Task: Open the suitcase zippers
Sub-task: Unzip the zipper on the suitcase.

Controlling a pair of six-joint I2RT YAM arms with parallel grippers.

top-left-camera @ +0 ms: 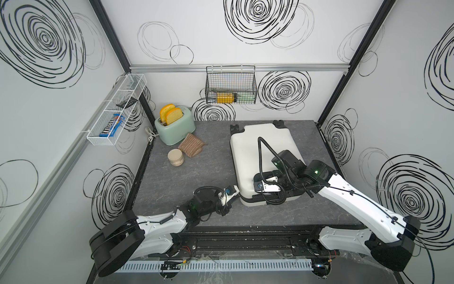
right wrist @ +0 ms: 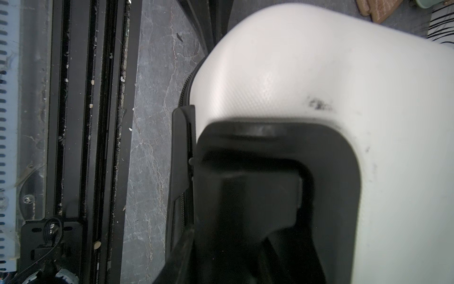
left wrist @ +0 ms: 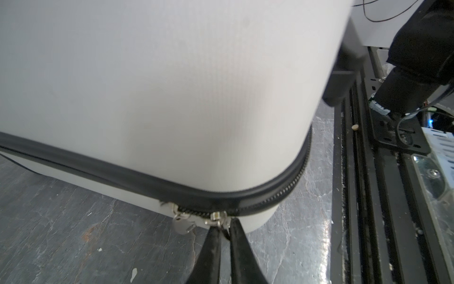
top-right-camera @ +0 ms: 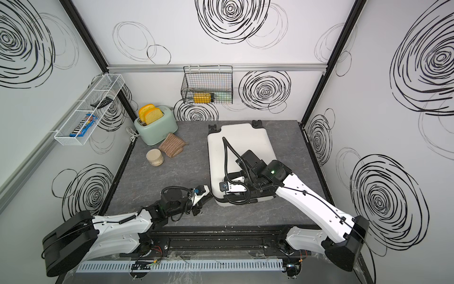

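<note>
The white suitcase [top-left-camera: 258, 140] [top-right-camera: 240, 140] lies flat right of centre in both top views, black zippers [left wrist: 98, 169] ringing its seam. At its lower left corner the left gripper [left wrist: 224, 227] is pinched tight on a silver zipper pull [left wrist: 217, 217]. The right gripper [top-left-camera: 269, 194] rests over the lower edge; whether it grips, I cannot tell.

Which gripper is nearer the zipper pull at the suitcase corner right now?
Left. The left gripper pinches the zipper pull at the suitcase corner; the right gripper sits farther along that edge, at the handle recess.
</note>
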